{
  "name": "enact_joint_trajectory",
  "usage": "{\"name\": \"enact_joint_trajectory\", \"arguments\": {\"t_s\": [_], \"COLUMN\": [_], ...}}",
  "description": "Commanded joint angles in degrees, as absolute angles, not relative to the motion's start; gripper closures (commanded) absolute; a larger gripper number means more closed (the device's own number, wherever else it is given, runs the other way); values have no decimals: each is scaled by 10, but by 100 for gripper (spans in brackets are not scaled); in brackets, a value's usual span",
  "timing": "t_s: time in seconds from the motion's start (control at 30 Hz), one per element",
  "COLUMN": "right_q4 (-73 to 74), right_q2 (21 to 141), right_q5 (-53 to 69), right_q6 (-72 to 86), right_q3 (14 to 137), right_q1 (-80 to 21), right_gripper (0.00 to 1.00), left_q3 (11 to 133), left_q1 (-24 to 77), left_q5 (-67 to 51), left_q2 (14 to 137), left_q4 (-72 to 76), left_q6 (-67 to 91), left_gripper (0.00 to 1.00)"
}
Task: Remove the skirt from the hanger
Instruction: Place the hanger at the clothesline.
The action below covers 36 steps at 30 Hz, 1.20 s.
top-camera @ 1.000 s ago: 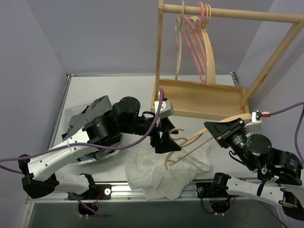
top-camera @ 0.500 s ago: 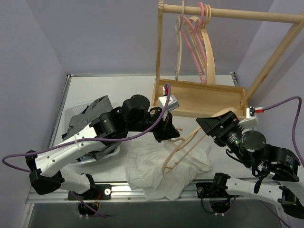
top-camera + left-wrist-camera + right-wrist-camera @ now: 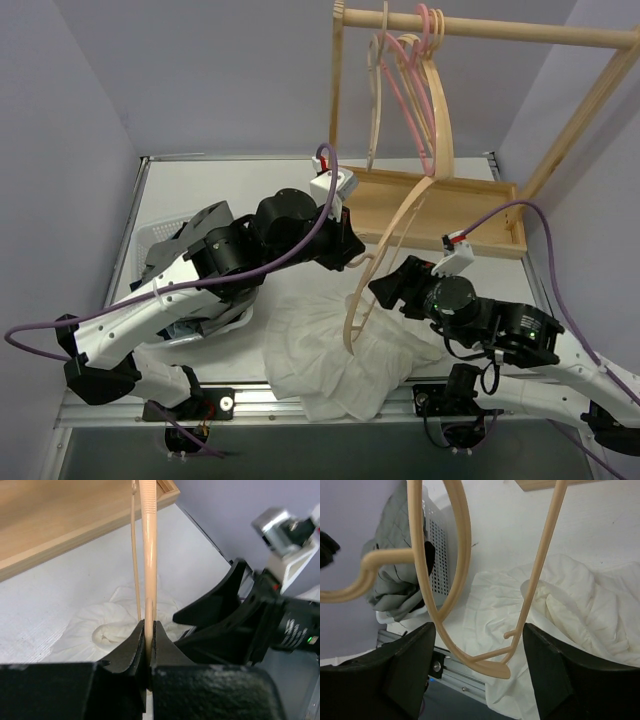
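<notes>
Left gripper is clamped tight on the bare hanger, which stands tilted mid-frame in the top view, above the white skirt. Right gripper gapes wide and holds nothing. Grey skirt lies over the basket, upper left of the right wrist view

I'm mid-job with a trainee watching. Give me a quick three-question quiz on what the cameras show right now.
1. True or false: the left gripper is clamped on the wooden hanger.
2. The right gripper is: A) open, B) shut on the hanger, C) out of view.
3. Fill in: the crumpled garment lying on the table below the hanger is ___ in colour.

Key: 1 true; 2 A; 3 white.
</notes>
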<state>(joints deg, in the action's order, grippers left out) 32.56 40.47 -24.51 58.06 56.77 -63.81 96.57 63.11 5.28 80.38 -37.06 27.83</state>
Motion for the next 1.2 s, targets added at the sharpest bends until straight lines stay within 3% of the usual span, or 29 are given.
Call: {"name": "enact_joint_trajectory", "arguments": {"t_s": [0.0,0.23,0.63,0.77,0.8,0.87,0.93,1.03,1.07,1.1,1.13,1.17], "right_q4": [212,165,100,46,36,27,24,30,49,56,60,63], "right_q2": [388,426,412,402,401,406,415,421,420,422,423,424], "right_q5": [-217,-200,-249,-263,-265,-274,-275,-283,-286,-283,-276,-268], "right_q6": [547,507,496,476,474,477,485,510,521,531,537,538], "right_q3": [525,498,403,362,350,345,345,359,364,369,378,382], "right_q1": [-641,-650,-660,-662,-663,-663,-666,-680,-682,-683,-683,-685], "right_gripper": [35,40,60,62,65,86,100,100,100,100,100,100], "left_q3": [1002,1027,1044,1037,1035,1032,1028,1026,1025,1021,1014,993], "left_q1": [628,613,585,580,580,579,578,574,574,574,574,575], "left_q5": [111,106,43,27,26,20,16,0,1,7,13,14], "left_q2": [820,858,866,860,858,857,856,854,853,846,841,833], "left_q4": [-334,-317,-298,-290,-287,-287,-290,-294,-298,-305,-303,-294], "left_q6": [316,345,374,381,382,382,379,358,344,339,332,315], "left_gripper": [98,98,98,98,98,98,98,95,59,37,26,4]}}
